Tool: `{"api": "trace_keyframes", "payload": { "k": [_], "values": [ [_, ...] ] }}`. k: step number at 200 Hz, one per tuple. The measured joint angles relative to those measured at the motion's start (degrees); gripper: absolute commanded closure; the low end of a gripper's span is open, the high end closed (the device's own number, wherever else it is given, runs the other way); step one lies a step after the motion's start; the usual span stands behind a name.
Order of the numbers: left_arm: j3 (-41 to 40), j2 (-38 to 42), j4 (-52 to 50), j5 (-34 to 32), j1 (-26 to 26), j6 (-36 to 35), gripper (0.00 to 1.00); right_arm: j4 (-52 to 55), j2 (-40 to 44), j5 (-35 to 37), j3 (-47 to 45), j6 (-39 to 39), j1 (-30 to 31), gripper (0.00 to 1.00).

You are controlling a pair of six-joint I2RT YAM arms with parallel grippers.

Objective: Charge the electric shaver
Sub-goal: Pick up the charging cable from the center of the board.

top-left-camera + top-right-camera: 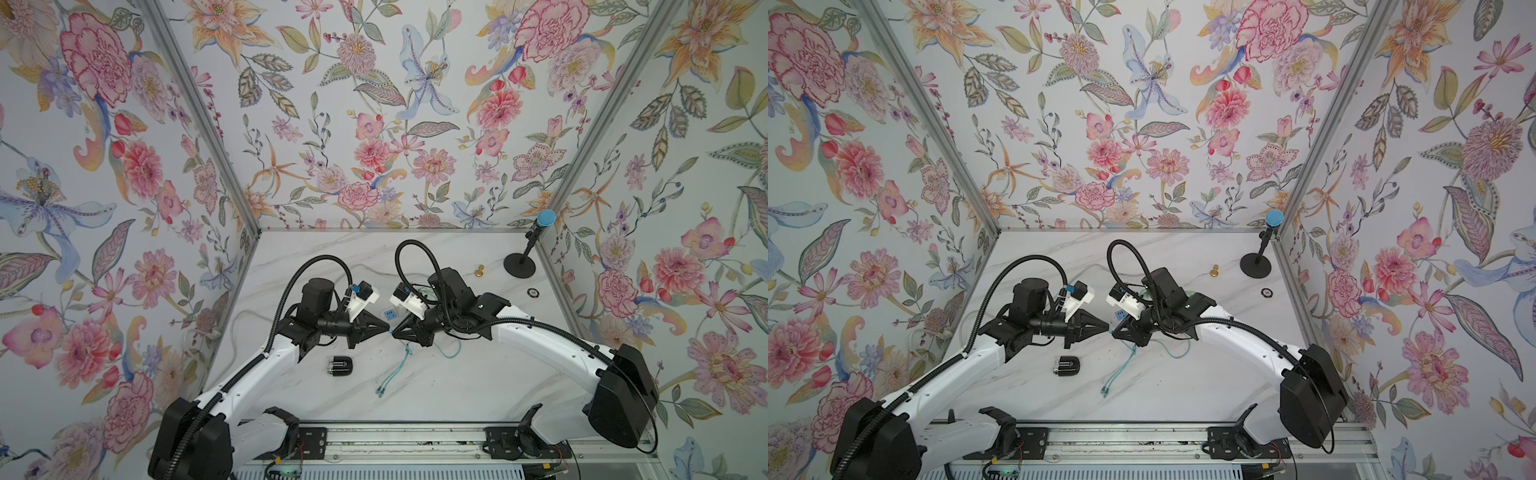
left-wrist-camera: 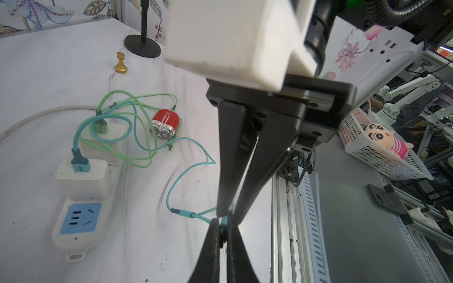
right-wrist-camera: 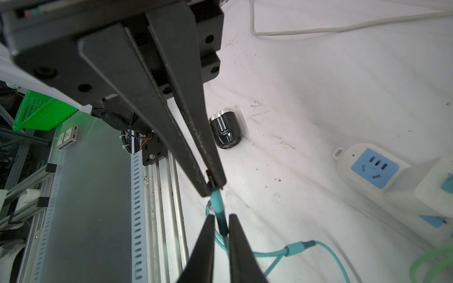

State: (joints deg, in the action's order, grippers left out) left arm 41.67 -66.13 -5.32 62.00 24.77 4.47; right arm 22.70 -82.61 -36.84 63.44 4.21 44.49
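Note:
A black shaver point(image 1: 340, 366) point(image 3: 225, 132) lies on the marble table near the front, below my left arm. A red shaver point(image 2: 164, 125) lies by the tangled green cable point(image 2: 137, 105). Both grippers meet tip to tip above the table's middle. My left gripper point(image 1: 388, 331) point(image 2: 222, 230) is shut on the plug end of the teal cable point(image 1: 405, 353) point(image 3: 296, 247). My right gripper point(image 1: 395, 333) point(image 3: 221, 227) has its jaws slightly apart on either side of the same connector's dark sleeve. The teal cable runs to a white charger point(image 2: 82, 176) on the power strip point(image 2: 81, 220).
A microphone stand point(image 1: 520, 264), a gold chess piece point(image 1: 481, 271) and a small round disc point(image 1: 533, 292) stand at the back right. The strip's grey cord point(image 1: 232, 332) runs along the left wall. An aluminium rail point(image 1: 415, 440) borders the front edge.

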Motion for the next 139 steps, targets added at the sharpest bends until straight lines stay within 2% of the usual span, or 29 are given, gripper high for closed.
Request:
{"api": "trace_keyframes", "payload": {
  "k": [38, 74, 139],
  "values": [
    [0.7, 0.0, -0.3, 0.8, 0.0, 0.0, 1.0, 0.7, 0.0, -0.7, 0.0, 1.7, -2.4, 0.64],
    [1.9, 0.0, -1.3, 0.9, 0.0, -0.3, 1.0, 1.5, 0.0, -4.8, 0.0, 4.5, -4.6, 0.64],
    [2.2, 0.0, -2.6, 0.9, 0.0, -0.7, 1.0, 2.2, 0.0, -10.6, 0.1, 7.5, -4.6, 0.64]
  ]
}}
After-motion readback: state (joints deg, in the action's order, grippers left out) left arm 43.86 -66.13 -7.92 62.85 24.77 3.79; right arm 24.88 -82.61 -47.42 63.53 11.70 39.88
